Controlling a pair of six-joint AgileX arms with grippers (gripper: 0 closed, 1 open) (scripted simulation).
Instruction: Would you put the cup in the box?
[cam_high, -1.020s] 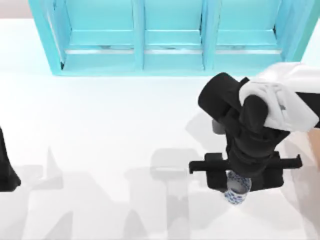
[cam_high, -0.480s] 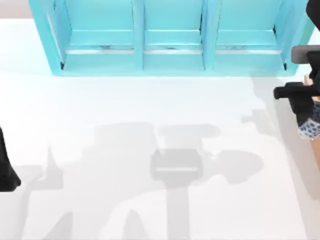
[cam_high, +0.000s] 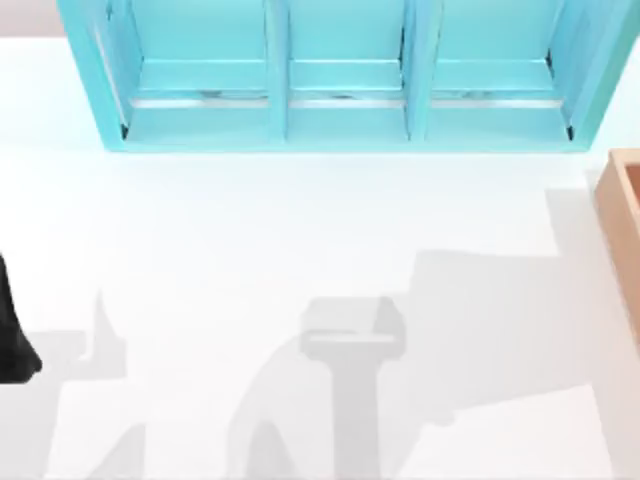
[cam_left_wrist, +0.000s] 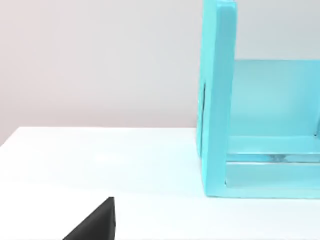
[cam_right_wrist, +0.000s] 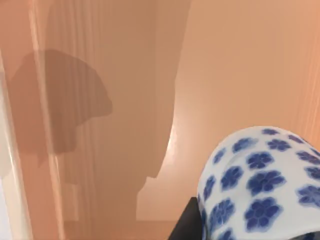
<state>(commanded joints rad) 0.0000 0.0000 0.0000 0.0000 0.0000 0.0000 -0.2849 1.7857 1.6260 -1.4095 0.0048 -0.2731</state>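
From above, a white table (cam_high: 300, 250) with a turquoise shelf unit (cam_high: 340, 75) along its far edge and the corner of a tan box (cam_high: 622, 205) at the right edge. A second ago the right arm hung over the table's right half holding the cup; half a second ago it had reached the right edge — now it has left the overhead view. The right wrist view shows the blue-flowered cup (cam_right_wrist: 260, 182) close up over the box's tan inner walls, a dark bit of gripper beside it; whether the fingers still grip it cannot be told. The cup seems over or inside the box — release looks near. The left arm (cam_high: 12, 335) sits parked at the left edge.
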